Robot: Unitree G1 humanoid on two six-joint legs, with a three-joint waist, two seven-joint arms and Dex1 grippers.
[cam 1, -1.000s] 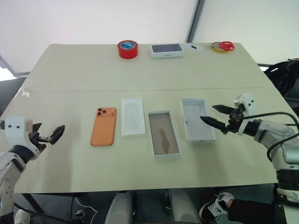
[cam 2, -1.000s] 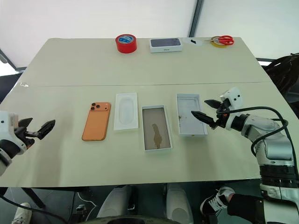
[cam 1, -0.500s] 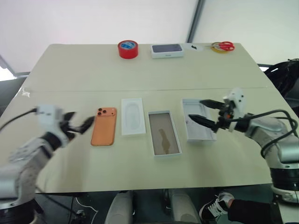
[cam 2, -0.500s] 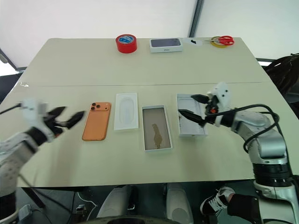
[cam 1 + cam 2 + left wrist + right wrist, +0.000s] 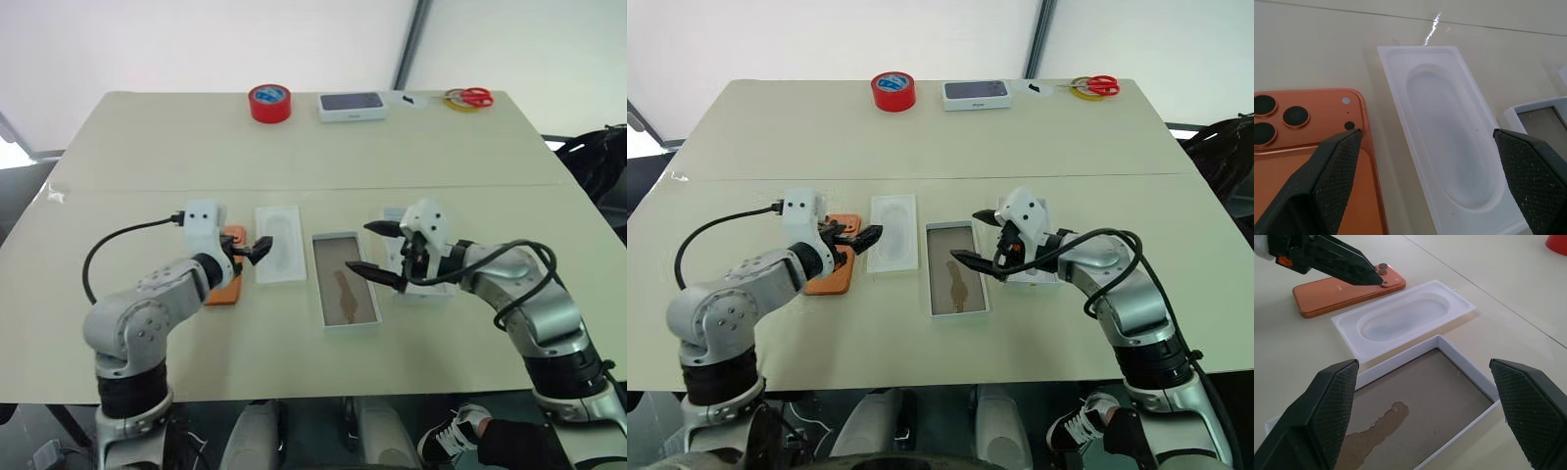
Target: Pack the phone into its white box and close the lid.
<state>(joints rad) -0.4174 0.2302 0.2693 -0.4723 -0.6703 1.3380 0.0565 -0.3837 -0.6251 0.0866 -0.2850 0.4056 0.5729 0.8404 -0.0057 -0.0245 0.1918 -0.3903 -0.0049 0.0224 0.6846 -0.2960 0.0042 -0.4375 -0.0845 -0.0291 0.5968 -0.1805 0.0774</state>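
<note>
The orange phone (image 5: 1303, 142) lies flat, camera lenses up, left of a flat white insert (image 5: 277, 245) with an oval hollow. My left gripper (image 5: 257, 249) hovers open over the phone's right edge, its fingers (image 5: 1344, 262) reaching toward the insert, so my hand hides most of the phone. The white box (image 5: 328, 315) with its tan floor sits right of the insert. My right gripper (image 5: 361, 247) is open with nothing in it, above the box's right wall. It covers much of the lid (image 5: 428, 289), which lies inside-up further right.
Along the table's far edge stand a red tape roll (image 5: 268, 102), a white box with a dark top (image 5: 350, 106), and red-handled scissors (image 5: 471, 96) beside a yellow tape ring. A seam runs across the table behind the phone and box.
My left arm has swung in from the table's left edge to above the phone. My right gripper has moved left from beside the lid to the box's right wall. Both have stayed open.
</note>
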